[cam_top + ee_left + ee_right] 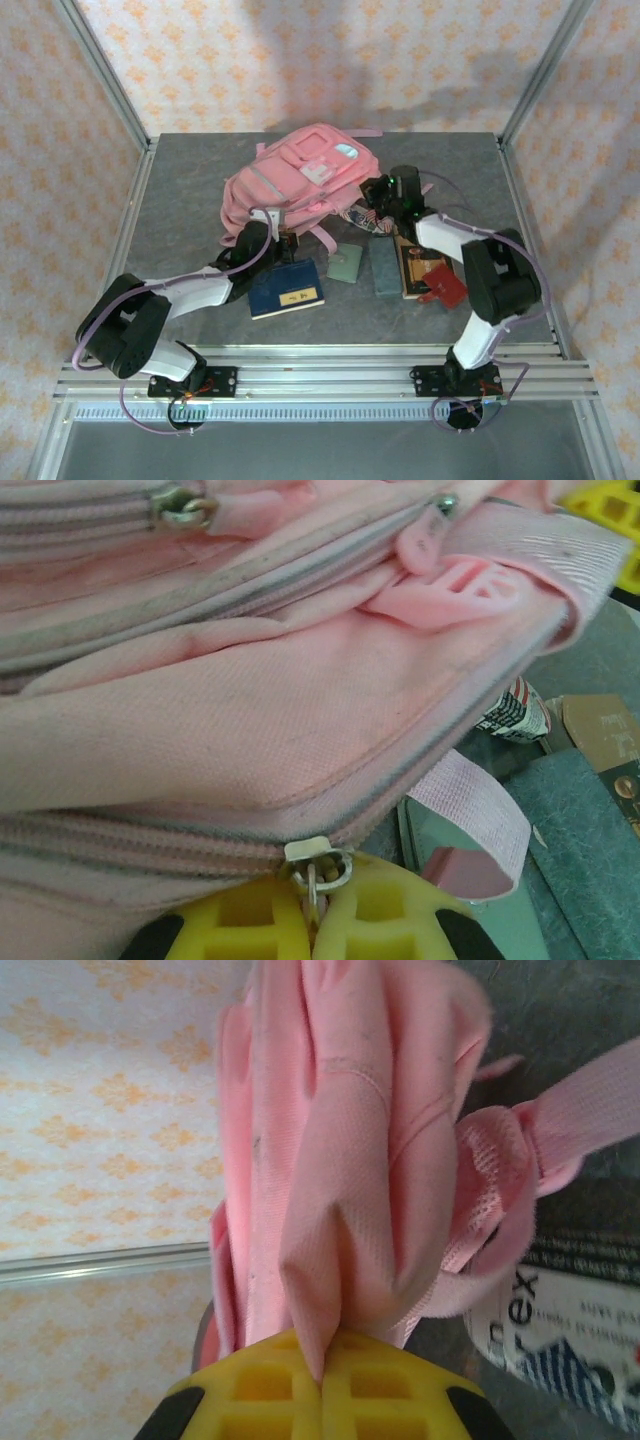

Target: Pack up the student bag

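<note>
Item: large pink fabric backpack (300, 175), upper centre of frame, on grey bench (180, 200). Holds: left end effector (318, 905) clamped on metal zipper pull (318, 863); right end effector (322, 1365) pinching a backpack fold. Risk: fold may slip, bag drags, zipper jams.

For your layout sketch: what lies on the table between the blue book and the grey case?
A small pale green card, seen in the top view.

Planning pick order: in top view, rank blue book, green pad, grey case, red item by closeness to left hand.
1. blue book, just near-side of the left hand at the edge of the student bag.
2. green pad, to its right.
3. grey case, further right.
4. red item, farthest right.
</note>
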Tool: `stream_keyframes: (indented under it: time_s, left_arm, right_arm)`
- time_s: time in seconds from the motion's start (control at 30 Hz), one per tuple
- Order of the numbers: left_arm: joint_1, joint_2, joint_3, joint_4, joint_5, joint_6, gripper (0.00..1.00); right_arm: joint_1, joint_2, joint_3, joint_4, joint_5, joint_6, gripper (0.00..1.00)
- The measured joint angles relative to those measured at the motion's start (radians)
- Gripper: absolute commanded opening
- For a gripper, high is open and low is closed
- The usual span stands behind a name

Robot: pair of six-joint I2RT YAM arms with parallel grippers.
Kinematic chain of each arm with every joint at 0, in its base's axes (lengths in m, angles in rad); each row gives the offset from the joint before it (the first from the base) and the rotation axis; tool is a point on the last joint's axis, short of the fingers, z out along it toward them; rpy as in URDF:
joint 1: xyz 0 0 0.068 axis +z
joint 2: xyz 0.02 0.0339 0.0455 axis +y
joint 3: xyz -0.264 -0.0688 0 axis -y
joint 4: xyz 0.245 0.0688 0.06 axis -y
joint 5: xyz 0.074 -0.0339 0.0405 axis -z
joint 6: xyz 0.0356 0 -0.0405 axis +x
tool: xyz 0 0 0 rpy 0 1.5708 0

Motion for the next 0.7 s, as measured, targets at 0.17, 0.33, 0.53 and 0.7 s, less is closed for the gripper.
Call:
stream_keyframes:
  time_s: [0.17,0.33,0.53,0.7]
  left_arm:
    - [-0.051,0.084,0.088,-0.061,-0.034,0.009,0.00]
    - [-0.086,0.170,0.164,-0.090,-0.040,0.009,0.00]
    - [-0.087,0.204,0.224,-0.109,-0.040,0.010,0.00]
    - [-0.100,0.215,0.251,-0.120,-0.039,0.013,0.00]
  right_arm:
    - [-0.048,0.130,0.221,-0.159,0.009,-0.082,0.54]
    - [-0.069,0.082,0.177,-0.222,0.004,-0.118,0.61]
    - [-0.021,-0.084,-0.044,-0.218,-0.083,-0.100,0.59]
    - [0.072,-0.108,-0.098,-0.158,-0.136,-0.058,0.58]
